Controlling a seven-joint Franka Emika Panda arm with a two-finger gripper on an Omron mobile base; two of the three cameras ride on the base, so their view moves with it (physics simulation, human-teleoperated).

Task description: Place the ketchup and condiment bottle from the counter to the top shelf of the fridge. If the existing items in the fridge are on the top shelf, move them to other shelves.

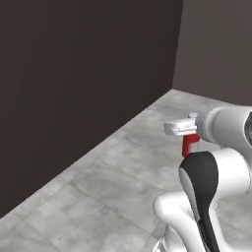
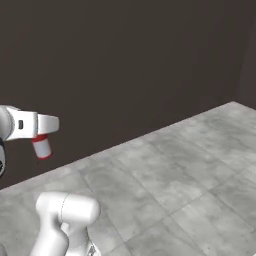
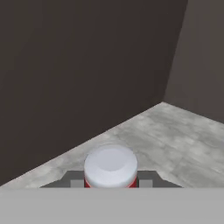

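The claw pinched the ketchup, which hung cap-up, high over the grey floor, fridge unseen.

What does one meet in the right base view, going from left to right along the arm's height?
Claw holding the ketchup → dark wall → grey tiled floor rising at the right.

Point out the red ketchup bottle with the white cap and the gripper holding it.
Red ketchup bottle with white cap (image 3: pixel 110 166): hand view, on the cap.
Gripper (image 2: pixel 44 134): right base view, between its fingers.
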